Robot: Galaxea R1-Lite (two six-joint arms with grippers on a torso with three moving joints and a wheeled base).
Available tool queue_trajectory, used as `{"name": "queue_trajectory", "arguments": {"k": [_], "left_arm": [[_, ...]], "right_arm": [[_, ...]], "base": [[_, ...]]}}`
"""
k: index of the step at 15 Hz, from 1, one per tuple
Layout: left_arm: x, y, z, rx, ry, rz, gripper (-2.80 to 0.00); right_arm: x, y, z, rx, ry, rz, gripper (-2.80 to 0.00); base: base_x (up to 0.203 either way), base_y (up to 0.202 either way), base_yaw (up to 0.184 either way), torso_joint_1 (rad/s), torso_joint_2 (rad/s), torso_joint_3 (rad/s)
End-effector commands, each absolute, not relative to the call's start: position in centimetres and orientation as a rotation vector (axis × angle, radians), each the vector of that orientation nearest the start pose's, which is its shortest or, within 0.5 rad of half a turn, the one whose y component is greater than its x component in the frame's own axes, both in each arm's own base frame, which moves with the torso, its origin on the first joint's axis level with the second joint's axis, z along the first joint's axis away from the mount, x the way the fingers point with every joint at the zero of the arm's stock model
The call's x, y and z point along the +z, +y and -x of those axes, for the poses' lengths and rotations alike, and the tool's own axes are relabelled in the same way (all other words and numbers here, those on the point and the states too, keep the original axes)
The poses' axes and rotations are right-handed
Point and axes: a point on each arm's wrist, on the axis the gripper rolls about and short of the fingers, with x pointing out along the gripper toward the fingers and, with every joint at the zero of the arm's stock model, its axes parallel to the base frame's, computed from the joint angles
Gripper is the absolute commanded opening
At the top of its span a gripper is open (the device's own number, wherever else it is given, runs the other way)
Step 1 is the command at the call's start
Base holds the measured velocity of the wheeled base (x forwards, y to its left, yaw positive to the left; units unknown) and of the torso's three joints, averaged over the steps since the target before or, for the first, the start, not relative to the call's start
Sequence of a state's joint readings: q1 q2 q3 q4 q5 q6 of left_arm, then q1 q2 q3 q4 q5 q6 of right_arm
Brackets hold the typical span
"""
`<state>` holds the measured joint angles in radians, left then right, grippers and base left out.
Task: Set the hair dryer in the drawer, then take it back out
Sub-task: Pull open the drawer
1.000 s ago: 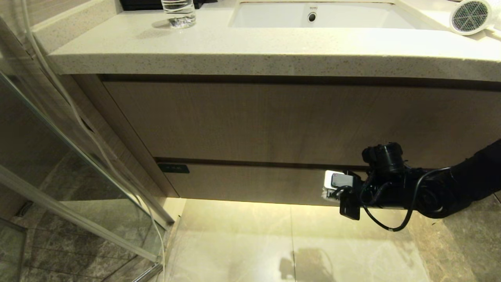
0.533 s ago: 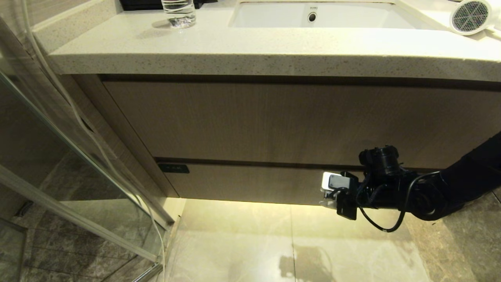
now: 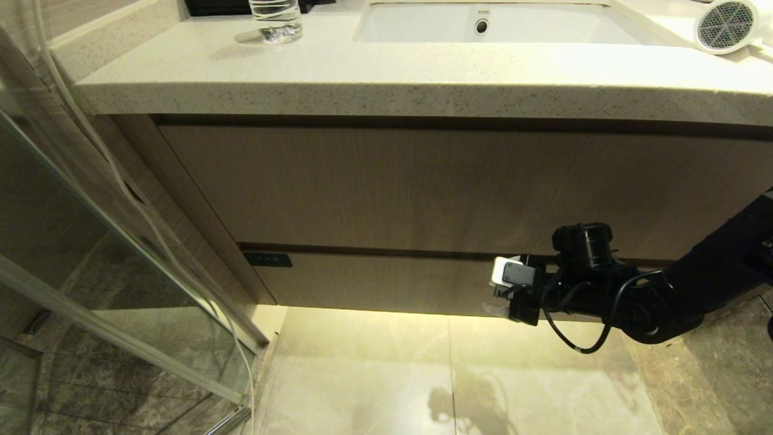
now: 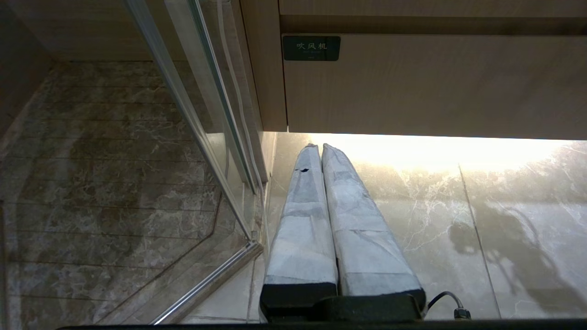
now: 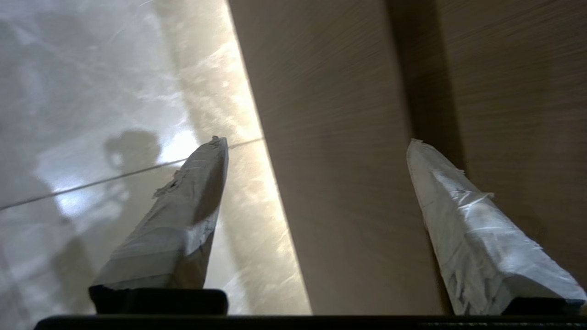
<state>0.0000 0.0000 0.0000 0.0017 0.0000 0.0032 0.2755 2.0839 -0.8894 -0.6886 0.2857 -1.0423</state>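
The white hair dryer [image 3: 724, 25] lies on the counter at the far right, its mesh grille facing me. The drawer [image 3: 386, 284] is shut, a low wood-grain front with a dark green label [image 3: 268, 260] at its left corner. My right gripper [image 3: 496, 291] is open at the right part of that front. In the right wrist view the right gripper [image 5: 314, 141] straddles the drawer [image 5: 339, 220], one finger below its lower edge and the other by the dark gap above it. My left gripper [image 4: 319, 146] hangs shut and empty over the floor, below the drawer [image 4: 435, 87].
A clear water bottle [image 3: 276, 21] stands on the counter [image 3: 362, 90] left of the sink [image 3: 622, 33]. A taller wood-grain front [image 3: 453, 181] sits above the drawer. A glass shower door [image 3: 121, 241] stands on the left. Marble floor [image 3: 423, 374] lies under the vanity.
My right gripper has opened from shut. It has shifted a little left and up along the drawer front. The hair dryer and drawer have not moved.
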Motion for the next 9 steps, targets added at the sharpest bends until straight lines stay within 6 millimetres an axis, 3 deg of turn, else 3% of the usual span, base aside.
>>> {"name": "queue_trajectory", "arguments": {"k": [1,9], "left_arm": [[7.5,0.0,2.3,0.000,0.002,-0.003,-2.80],[7.5,0.0,2.3,0.000,0.002,-0.003,-2.80]], "right_arm": [[6.7,10.8,-36.2,0.749,0.146,0.995,0.00],[5.5,10.8,-38.1,0.709,0.100,0.994,0.00]], "base": [[0.000,0.000,0.000,0.000,0.00,0.000],[0.000,0.000,0.000,0.000,0.00,0.000]]}}
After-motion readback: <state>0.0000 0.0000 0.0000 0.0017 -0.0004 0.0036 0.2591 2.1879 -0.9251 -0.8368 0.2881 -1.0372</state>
